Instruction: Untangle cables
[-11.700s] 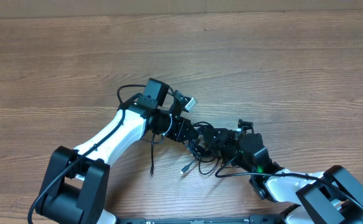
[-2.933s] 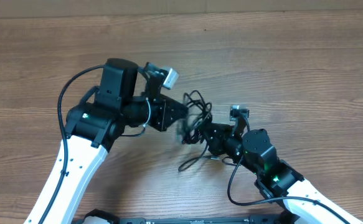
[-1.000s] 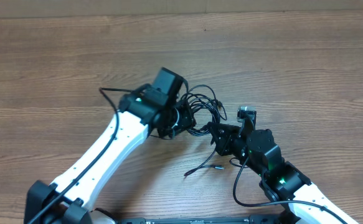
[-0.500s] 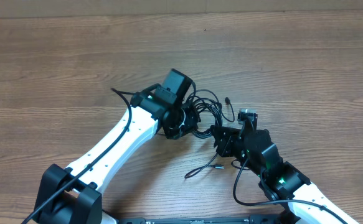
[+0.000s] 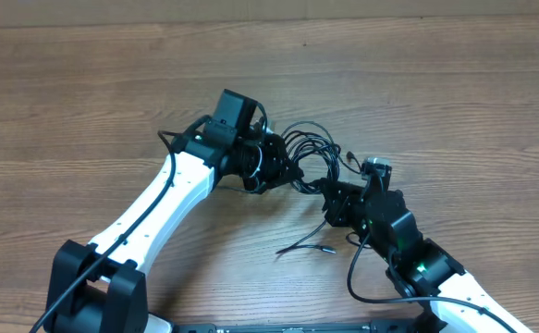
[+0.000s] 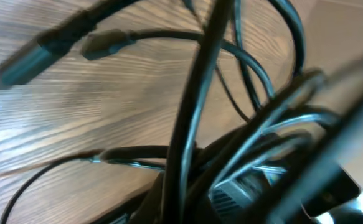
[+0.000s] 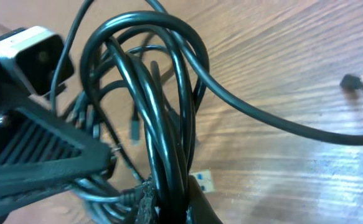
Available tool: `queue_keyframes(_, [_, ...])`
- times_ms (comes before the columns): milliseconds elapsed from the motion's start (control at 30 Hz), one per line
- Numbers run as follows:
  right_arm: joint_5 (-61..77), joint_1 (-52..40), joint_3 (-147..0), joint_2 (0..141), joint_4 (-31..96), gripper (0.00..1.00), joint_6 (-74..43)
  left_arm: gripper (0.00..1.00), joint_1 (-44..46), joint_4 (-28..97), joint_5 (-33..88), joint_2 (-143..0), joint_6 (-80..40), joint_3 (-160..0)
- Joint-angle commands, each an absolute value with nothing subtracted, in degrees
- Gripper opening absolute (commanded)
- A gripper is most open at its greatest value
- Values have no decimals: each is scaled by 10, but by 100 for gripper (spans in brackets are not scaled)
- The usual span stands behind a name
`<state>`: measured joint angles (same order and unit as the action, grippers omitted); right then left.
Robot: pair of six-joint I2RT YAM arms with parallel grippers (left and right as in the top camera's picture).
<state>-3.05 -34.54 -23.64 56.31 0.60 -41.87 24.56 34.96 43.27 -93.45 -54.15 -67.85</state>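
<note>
The cables are a tangled bundle of thin black cords stretched between my two grippers at the table's middle. My left gripper grips the bundle's left side; in the left wrist view the cords fill the frame, blurred, and run down into the jaws. My right gripper is shut on several looped strands, pinched between its fingers. One loose strand trails on the wood below. A blue-tipped plug and a small black plug end lie on the table.
The left arm's wrist and camera sit close against the bundle in the right wrist view. The wooden table stretches around both arms. Thicker black arm wires loop beside the left arm and the right arm.
My left gripper has moved up, drawing the bundle out. The right gripper keeps its hold and has edged up and right. The loops have spread wider.
</note>
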Motion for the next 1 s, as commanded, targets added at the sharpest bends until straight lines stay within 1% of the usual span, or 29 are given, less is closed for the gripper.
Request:
queue_keyframes(0, [-109,-347,-217,620,32,4,-404,4,216,323,573,-905,-506,-701])
queue_keyframes(200, [-131,-347,-217,668,-26,4,-404,4,209,322,639,-905,-435,-701])
queue_keyframes(300, [-153,-347,-217,673,-55,4,-404,5,209,324,642,-905,-374,-701])
queue_keyframes(400, [-158,-346,-217,673,-77,4,-404,18,209,330,638,-905,-317,-701])
queue_keyframes(467, [-159,-346,-217,673,-89,4,-403,20,210,342,626,-905,-288,-701])
queue_keyframes(533, [-161,-346,-217,673,-99,4,-403,19,211,368,593,-905,-282,-701])
queue_keyframes(633, [-160,-346,-217,673,-115,4,-402,5,211,418,531,-906,-282,-701])
queue_keyframes(767, [-160,-346,-217,673,-129,4,-402,5,211,469,443,-906,-283,-701])
queue_keyframes(833, [-153,-346,-217,673,-130,4,-402,4,211,483,420,-906,-283,-701])
queue_keyframes(867, [-149,-346,-217,673,-130,4,-402,5,212,488,414,-906,-284,-701])
queue_keyframes(900, [-147,-346,-217,673,-130,4,-402,13,214,490,409,-906,-286,-701])
queue_keyframes(933, [-147,-346,-217,673,-130,4,-402,18,218,491,402,-906,-295,-701])
queue_keyframes(967, [-147,-347,-217,673,-130,4,-402,19,222,491,395,-906,-305,-701])
